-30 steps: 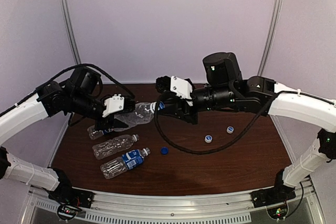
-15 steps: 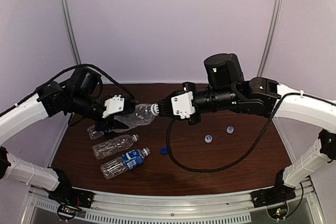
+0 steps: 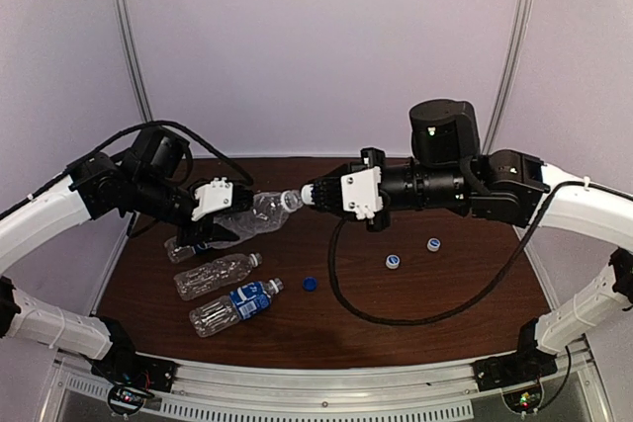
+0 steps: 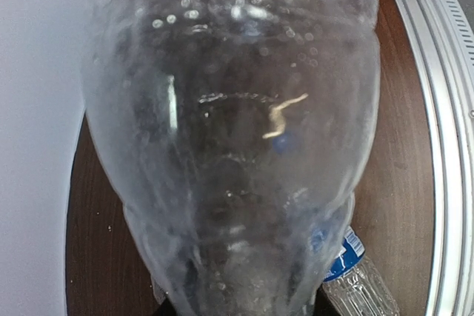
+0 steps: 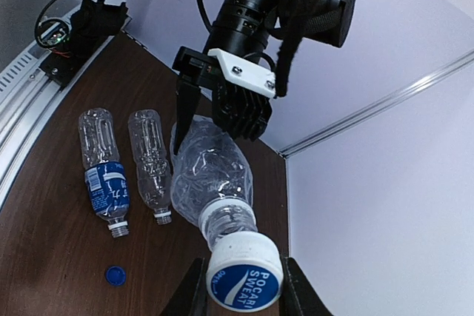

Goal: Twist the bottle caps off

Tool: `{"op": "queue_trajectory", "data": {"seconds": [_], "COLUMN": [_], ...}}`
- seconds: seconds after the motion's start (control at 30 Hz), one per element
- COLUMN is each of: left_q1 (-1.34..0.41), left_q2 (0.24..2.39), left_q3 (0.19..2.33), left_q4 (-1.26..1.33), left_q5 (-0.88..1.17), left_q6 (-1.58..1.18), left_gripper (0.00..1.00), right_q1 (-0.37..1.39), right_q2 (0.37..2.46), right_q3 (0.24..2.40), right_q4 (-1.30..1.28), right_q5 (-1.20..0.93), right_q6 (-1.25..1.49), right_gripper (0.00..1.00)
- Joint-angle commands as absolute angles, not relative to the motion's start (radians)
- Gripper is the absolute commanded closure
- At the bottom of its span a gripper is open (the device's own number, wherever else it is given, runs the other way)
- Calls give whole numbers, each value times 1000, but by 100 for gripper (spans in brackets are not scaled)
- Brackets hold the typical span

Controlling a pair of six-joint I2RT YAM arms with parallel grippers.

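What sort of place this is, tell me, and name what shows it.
Probably a robot test cell or lab bench: two white-and-black robot arms bolted to a silver aluminium rail, a dark brown wooden table walled by plain pale panels, and clear crinkled plastic bottles laid out.

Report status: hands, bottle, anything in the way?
Left hand shut on crinkled clear bottle, held off the table. Right hand shut on its Pocari Sweat cap, cap just off the neck. Nothing blocking.
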State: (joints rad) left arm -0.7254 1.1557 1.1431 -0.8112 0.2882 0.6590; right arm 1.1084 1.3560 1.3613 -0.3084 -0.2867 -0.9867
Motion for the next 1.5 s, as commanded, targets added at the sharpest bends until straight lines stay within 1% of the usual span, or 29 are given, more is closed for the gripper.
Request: {"op": "queue_trajectory", "data": {"seconds": [0.0,0.13,0.2,0.3,0.33,0.37,0.4,0.53,0.73,0.83,0.93,1.1,1.3,1.47], "left_q1": [-721,-713,-670,-523,-463,-340,-307,-236,-123,-91,-76,-76,-76,-75], "left_q2": [1139,1168,1223,1367,1414,1485,1496,1567,1707,1766,1830,1909,1980,2035], "left_q3": [1132,1090,1116,1249,1301,1389,1402,1384,1400,1418,1455,1485,1535,1579], "left_q4": [-769,-760,-799,-912,-951,-973,-963,-943,-935,-897,-888,-926,-950,-1001], "left_q5": [202,-21,-100,-148,-149,-149,-155,-208,-219,-230,-224,-201,-87,-30], "left_q6": [634,709,730,710,702,711,725,778,796,815,824,842,844,819], "left_gripper": [73,73,74,79,80,80,80,77,73,70,68,60,49,42], "right_q1": [1088,1014,959,872,854,820,809,799,803,823,855,889,891,893], "right_q2": [1362,1379,1381,1372,1368,1365,1370,1429,1607,1676,1719,1753,1782,1818], "right_q3": [1346,1330,1310,1262,1241,1188,1173,1134,1221,1229,1228,1228,1233,1233], "right_q4": [-241,-283,-335,-411,-429,-468,-477,-478,-648,-682,-693,-693,-702,-737], "right_q5": [-117,115,181,190,195,193,182,118,60,13,3,8,3,-22], "right_q6": [-664,-306,-152,53,95,177,208,260,305,314,317,321,319,329], "right_gripper": [100,100,100,100,100,100,100,100,100,100,100,100,100,99]}}
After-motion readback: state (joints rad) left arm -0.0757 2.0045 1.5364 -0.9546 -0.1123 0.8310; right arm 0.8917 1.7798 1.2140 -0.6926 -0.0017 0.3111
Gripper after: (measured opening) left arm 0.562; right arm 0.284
